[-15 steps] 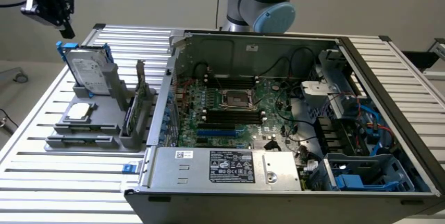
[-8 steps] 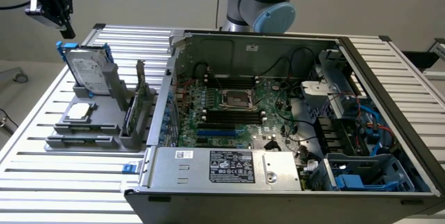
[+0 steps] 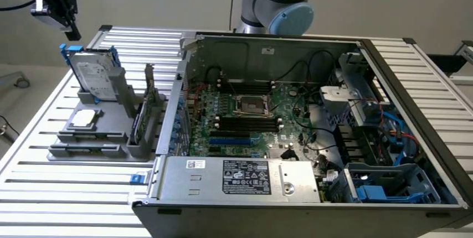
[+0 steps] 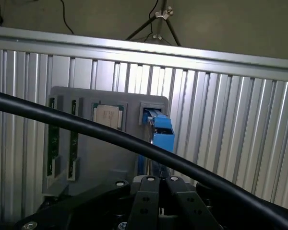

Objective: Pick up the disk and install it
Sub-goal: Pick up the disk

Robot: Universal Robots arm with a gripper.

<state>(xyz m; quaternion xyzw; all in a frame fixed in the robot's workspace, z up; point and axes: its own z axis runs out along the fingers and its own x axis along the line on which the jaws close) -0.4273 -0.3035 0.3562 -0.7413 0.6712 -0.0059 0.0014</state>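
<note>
Jaws together, disk (image 4: 162,132) partly hidden

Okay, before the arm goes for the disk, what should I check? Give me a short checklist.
1. Disk standing upright in the grey holder: ok.
2. Gripper above the disk and apart from it: ok.
3. Gripper open for a grasp: not ok, it is shut and holds nothing.
4. Computer case open on top: ok.
5. Blue drive cage free to take the disk: cannot tell.
</note>
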